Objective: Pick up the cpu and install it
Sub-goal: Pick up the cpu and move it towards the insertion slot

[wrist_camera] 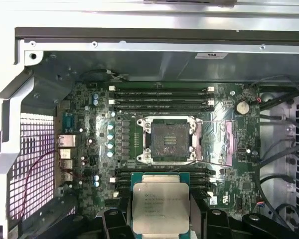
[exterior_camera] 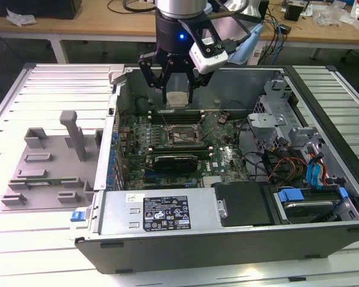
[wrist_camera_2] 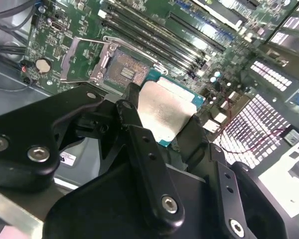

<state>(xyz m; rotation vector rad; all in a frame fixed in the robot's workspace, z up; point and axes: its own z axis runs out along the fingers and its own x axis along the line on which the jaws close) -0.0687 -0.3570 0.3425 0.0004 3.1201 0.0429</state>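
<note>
My gripper is shut on the cpu, a small flat square chip with a silvery-grey top and green rim. It hangs above the open computer case, over the motherboard. In both wrist views the black fingers clamp the cpu by two opposite edges, with the cpu held level. The socket lies open below and ahead of the chip, its metal bracket swung back. The socket is empty, dark in its middle.
Memory slots run on both sides of the socket. A grey fixture with a post sits on the table at the exterior view's left. Drive bays and cables fill the case at the exterior view's right. A power supply lines the near wall.
</note>
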